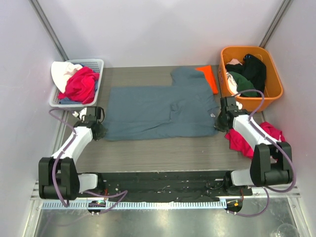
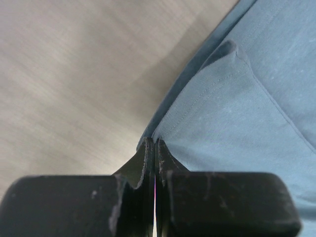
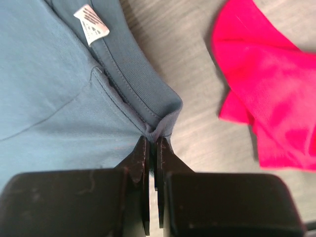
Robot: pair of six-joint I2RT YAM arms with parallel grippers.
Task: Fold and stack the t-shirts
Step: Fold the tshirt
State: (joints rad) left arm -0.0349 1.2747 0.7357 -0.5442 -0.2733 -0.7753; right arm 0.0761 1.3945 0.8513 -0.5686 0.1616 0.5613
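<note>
The slate blue-grey t-shirt (image 1: pixel 158 111) lies spread flat across the middle of the table. A bright orange t-shirt (image 1: pixel 208 77) lies folded at its far right corner. My left gripper (image 1: pixel 98 130) is at the shirt's near left corner. In the left wrist view that gripper (image 2: pixel 152 144) is shut, with the shirt's hem corner (image 2: pixel 222 113) at its tips. My right gripper (image 1: pixel 219 123) is at the shirt's right edge. In the right wrist view this gripper (image 3: pixel 154 141) is shut on a puckered bit of the collar band (image 3: pixel 148 96), near a white label (image 3: pixel 91 23).
An orange plastic tub (image 1: pixel 274 74) of dark clothes stands at the back right. A white basket (image 1: pixel 98 63) with red and white garments stands at the back left. A bright pink garment (image 1: pixel 241 140) (image 3: pixel 271 94) lies under the right arm. Bare table (image 1: pixel 148 153) runs along the near side.
</note>
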